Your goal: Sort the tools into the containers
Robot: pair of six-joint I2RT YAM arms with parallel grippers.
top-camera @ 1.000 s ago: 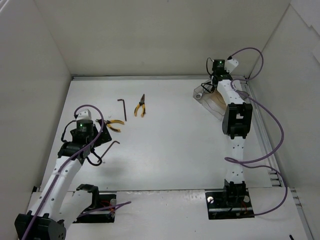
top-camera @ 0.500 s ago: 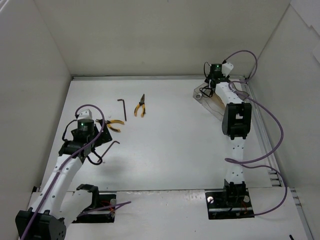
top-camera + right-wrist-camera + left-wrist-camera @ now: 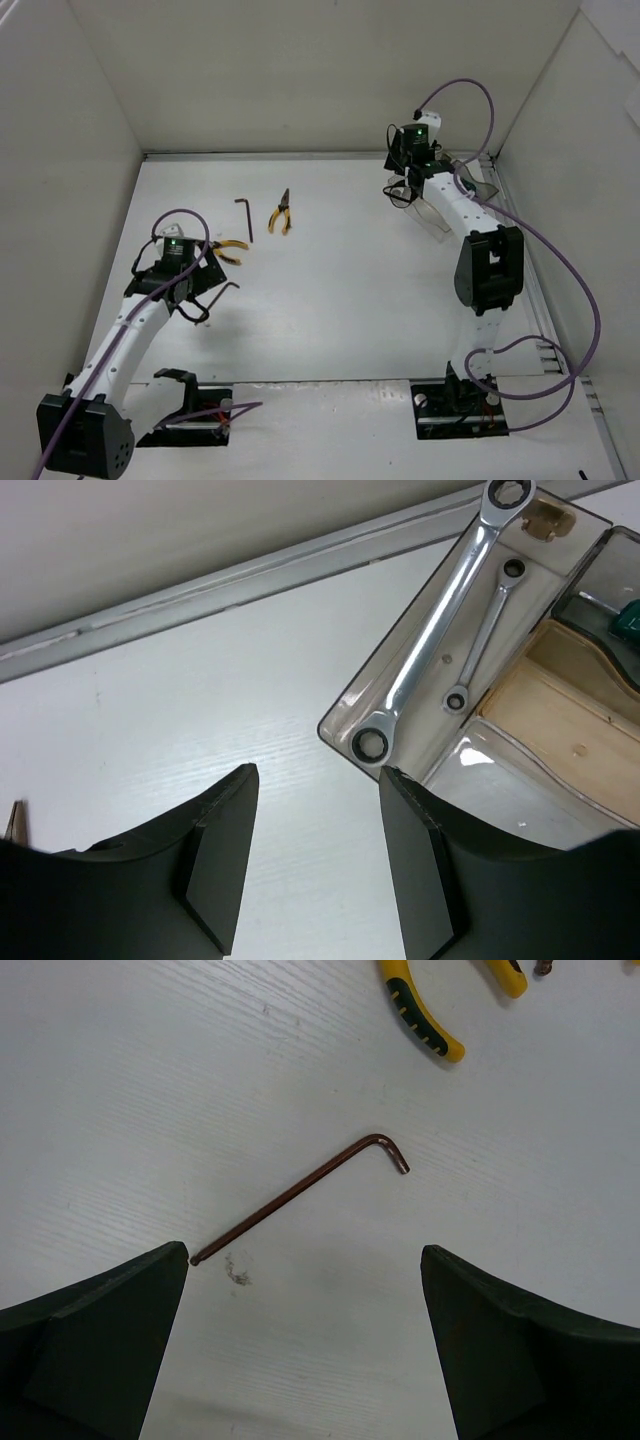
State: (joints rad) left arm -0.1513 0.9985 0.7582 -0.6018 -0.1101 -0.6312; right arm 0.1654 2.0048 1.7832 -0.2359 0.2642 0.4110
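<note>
The long wrench (image 3: 440, 618) and the short wrench (image 3: 484, 633) shone silver in the smoky box (image 3: 560, 705) with its tan floor. On the white, faintly grained table (image 3: 120, 1080) lay a coppery-brown hex key (image 3: 300, 1198) and pliers (image 3: 420, 1022) with yellow, black-barred handles.

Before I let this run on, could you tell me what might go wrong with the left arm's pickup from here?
The hex key lies flat and thin below the open left gripper, its long end near one finger, so closing may spin it rather than grip it. The yellow pliers lie just beyond it and could get nudged.
</note>
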